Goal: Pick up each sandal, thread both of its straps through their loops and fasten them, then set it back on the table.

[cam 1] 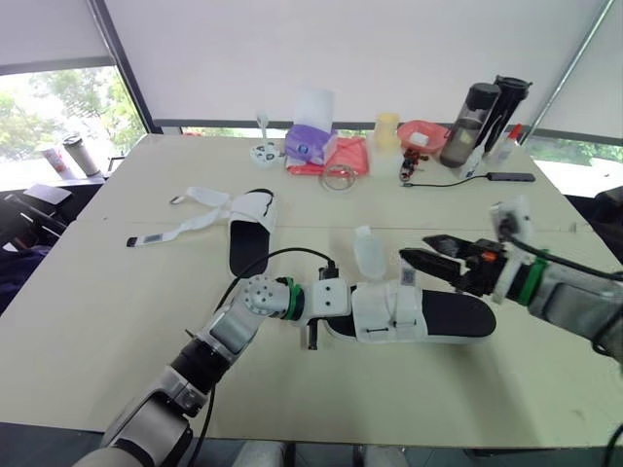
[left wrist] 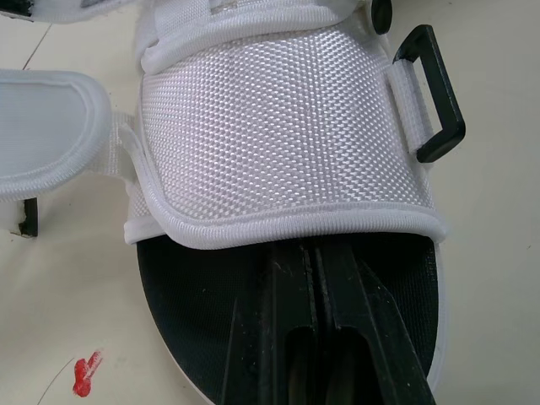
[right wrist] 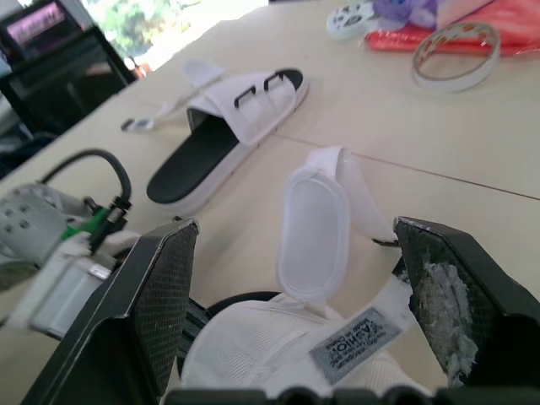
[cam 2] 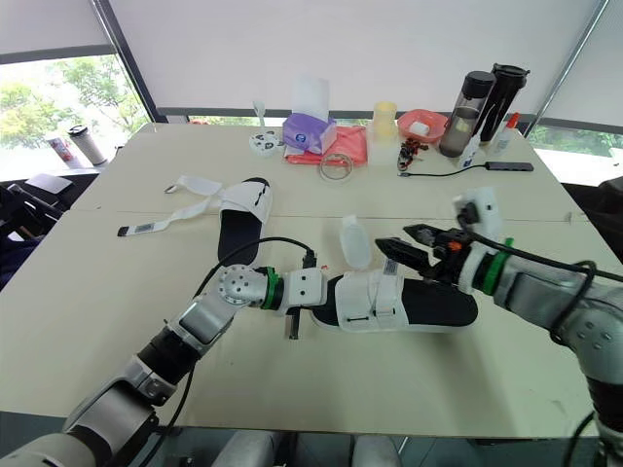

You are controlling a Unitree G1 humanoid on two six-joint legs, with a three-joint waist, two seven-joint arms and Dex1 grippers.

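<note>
If closed, left gripper (left wrist: 314, 283) inside sandal (cam 1: 389, 316).

Grey arms (cam 1: 232, 331), green wrist rings (cam 1: 289, 299) — black-fingered right gripper (cam 1: 417, 249)

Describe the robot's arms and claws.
The left arm and right arm are grey with white wrist housings, a green ring and a black cable. The left claw and right claw are black; the right has an orange detail and a scuffed whitish pad.

Grey sewn label (right wrist: 350, 339) on near sandal (right wrist: 253, 350) upper: print too small to read. Sticker (cam 1: 148, 238) on far sandal (cam 1: 248, 233) strap end: illegible. Nothing readable.
</note>
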